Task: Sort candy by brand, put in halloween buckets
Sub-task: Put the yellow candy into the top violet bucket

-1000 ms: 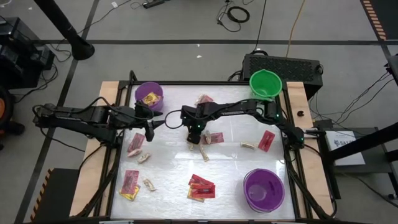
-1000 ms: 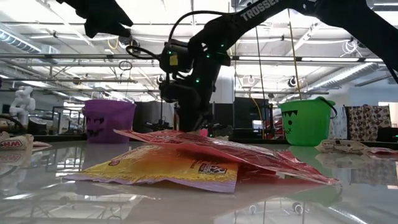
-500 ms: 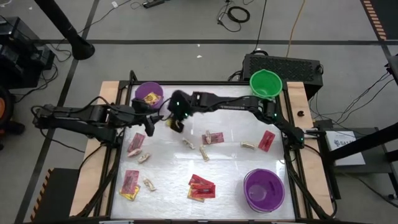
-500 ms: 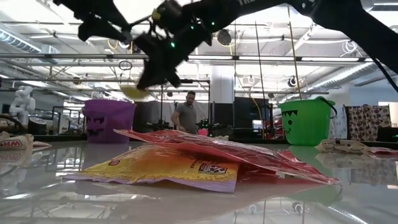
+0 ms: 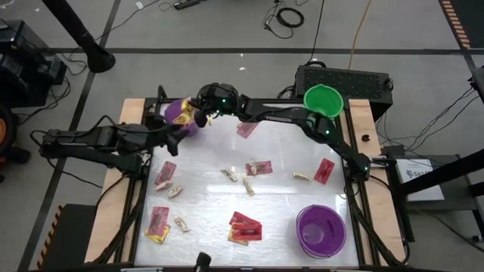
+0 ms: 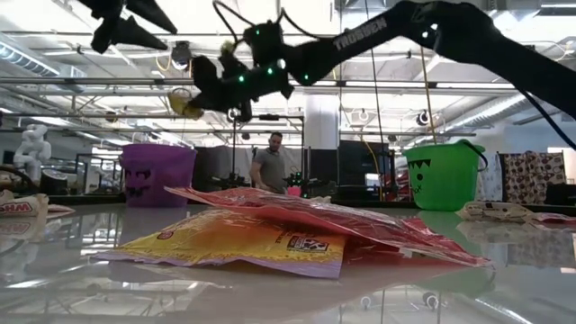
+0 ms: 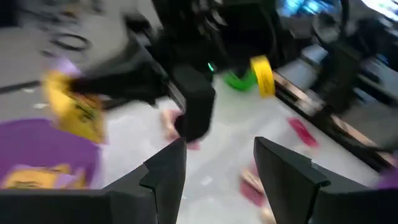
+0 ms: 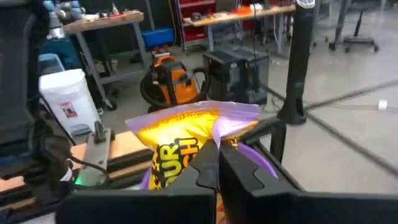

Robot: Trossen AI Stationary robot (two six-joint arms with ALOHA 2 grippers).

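While the right gripper [image 5: 201,115] pinches a yellow packet [image 8: 180,140] over the purple bucket [image 5: 181,114], much candy [image 5: 244,225] waits on the surface [image 5: 280,204]. Some yellow packets are inside already. The left gripper [image 7: 214,165] waits nearby, jaws half open, empty.

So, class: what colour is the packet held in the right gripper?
Yellow packet, pinched in the right gripper; the right wrist view shows it best.

A yellow packet [image 5: 201,115] is held above the purple plastic bucket [image 5: 177,113] at the worktop's far left corner; the green plastic bucket [image 5: 322,100] is set at the far right corner.
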